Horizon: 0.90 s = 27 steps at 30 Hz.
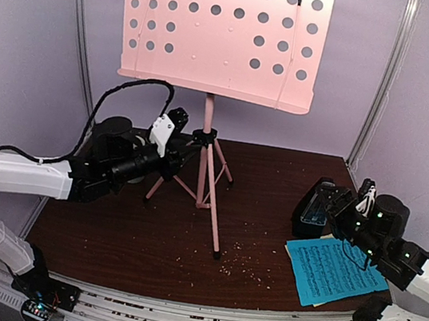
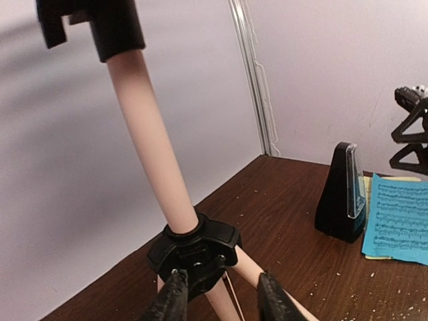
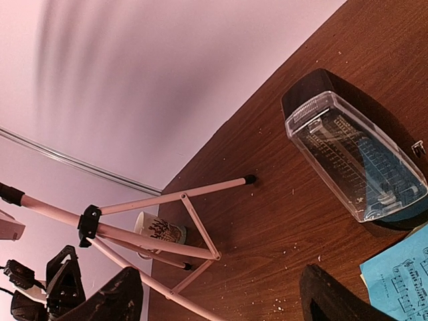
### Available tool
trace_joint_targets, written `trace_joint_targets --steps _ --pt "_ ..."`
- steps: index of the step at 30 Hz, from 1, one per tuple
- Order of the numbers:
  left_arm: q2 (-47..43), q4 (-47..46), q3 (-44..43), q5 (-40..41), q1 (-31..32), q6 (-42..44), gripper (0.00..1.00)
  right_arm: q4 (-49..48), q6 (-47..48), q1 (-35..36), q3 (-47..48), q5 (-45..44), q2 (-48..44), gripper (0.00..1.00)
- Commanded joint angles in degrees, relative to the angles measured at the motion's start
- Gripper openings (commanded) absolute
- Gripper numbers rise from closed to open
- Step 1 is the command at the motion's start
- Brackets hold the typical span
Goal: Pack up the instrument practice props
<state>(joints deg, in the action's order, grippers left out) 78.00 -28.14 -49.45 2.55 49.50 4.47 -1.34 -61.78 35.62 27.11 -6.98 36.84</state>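
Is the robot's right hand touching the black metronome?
Apart. The right wrist view shows it plainly: a stretch of bare brown table lies between the right gripper and the metronome, and its open jaws hold nothing.

Robot lab booth: plain lilac walls (image 1: 25,19), alu frame posts (image 1: 81,27), wood-grain table (image 1: 122,236).

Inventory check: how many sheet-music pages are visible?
2: the blue page at front right, and a yellow page peeking out beneath it; more may be hidden underneath.
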Motion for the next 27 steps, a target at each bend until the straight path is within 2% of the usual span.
trace_joint_targets --steps 1,5,10,17,24,27 --pt "-4.4 -5.1 2.3 1.6 -0.3 2.9 0.44 -1.4 -0.3 0.2 -1.1 0.1 -0.7 0.83" --pt "-4.9 -3.9 2.5 3.6 -0.4 9.0 0.52 -1.8 -0.7 0.2 -1.7 0.0 -1.0 0.83" --pt "-1.5 2.9 -2.3 4.4 -0.4 11.6 0.53 -2.8 -1.1 0.2 -2.2 0.1 -0.6 0.82" --pt "2.2 2.3 -4.3 1.3 -0.4 11.9 0.53 -3.6 -1.4 0.2 -2.2 0.0 -0.1 0.82" --pt "4.4 2.8 -6.0 3.5 -0.4 10.8 0.38 -3.6 -1.6 0.2 -2.3 -0.3 -0.2 0.83" --pt "4.4 2.9 -6.0 3.5 -0.4 10.2 0.27 -3.6 -1.8 0.2 -2.5 -0.5 -0.4 0.83"
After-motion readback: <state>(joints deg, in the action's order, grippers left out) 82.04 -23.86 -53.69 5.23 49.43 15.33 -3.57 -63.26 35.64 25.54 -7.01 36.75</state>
